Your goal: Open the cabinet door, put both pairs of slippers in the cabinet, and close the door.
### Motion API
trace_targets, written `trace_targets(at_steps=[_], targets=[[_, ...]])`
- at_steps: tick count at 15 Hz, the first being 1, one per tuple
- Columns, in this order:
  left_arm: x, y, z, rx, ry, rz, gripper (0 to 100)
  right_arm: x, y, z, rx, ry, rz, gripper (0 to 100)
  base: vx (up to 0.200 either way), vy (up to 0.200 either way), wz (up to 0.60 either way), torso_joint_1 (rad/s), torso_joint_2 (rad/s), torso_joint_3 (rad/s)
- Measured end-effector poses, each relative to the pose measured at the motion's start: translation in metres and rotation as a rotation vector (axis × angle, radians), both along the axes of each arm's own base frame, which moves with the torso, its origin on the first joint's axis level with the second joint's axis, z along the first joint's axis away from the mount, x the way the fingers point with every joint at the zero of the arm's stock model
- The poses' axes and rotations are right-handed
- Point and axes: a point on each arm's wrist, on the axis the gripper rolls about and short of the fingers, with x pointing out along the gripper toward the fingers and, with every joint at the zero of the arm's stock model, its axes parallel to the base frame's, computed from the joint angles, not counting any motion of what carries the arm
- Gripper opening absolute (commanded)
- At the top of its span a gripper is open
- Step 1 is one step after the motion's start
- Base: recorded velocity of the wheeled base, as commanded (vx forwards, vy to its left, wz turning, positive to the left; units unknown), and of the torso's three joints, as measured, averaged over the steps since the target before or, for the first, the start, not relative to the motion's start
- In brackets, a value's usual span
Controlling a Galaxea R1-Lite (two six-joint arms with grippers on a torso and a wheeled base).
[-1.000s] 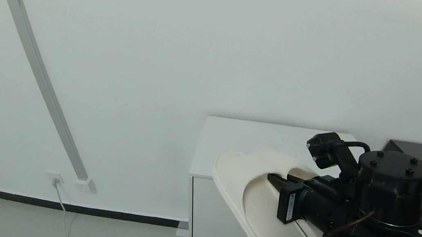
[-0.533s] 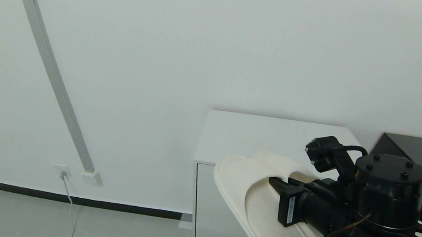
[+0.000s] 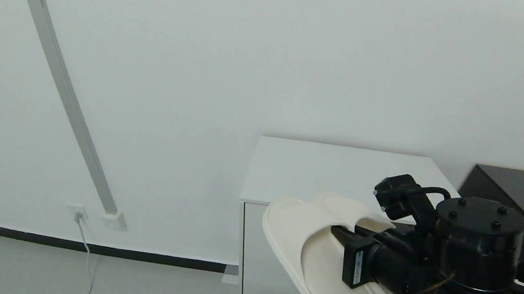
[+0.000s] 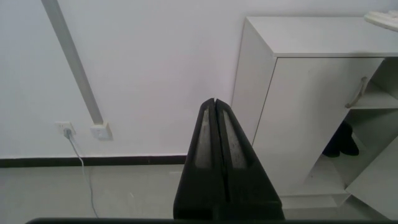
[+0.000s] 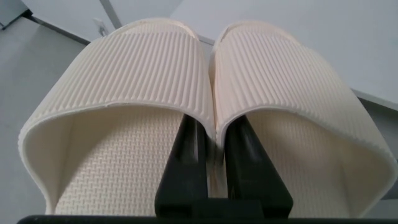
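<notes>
The right gripper has one of its jaws inside each of the cream slippers, pinching their inner strap walls together, held off the floor before the white cabinet. The left gripper hangs lower, jaws pressed together.

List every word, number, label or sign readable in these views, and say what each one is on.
No text can be read.
White sticker on the right arm's black housing: print too small to read.
Cabinet, slippers and wall socket: no print visible.
</notes>
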Motion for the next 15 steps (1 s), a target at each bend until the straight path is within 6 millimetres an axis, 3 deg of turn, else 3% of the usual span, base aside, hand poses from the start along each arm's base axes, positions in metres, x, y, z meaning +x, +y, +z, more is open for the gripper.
trace_targets(at_steps=[1,15], targets=[[0.0,0.0,0.0,0.0,0.0,0.0,0,0.0,0.0002,-0.0002,-0.001,0.0,0.0,0,0.0,0.0,0.0,0.0,0.0,0.0],[-0.0001,0.0,0.0003,0.0,-0.001,0.0,0,-0.0002,0.0014,-0.0052,-0.02,0.007,-0.024,0,0.0,-0.2,0.0,0.005,0.0,0.003]])
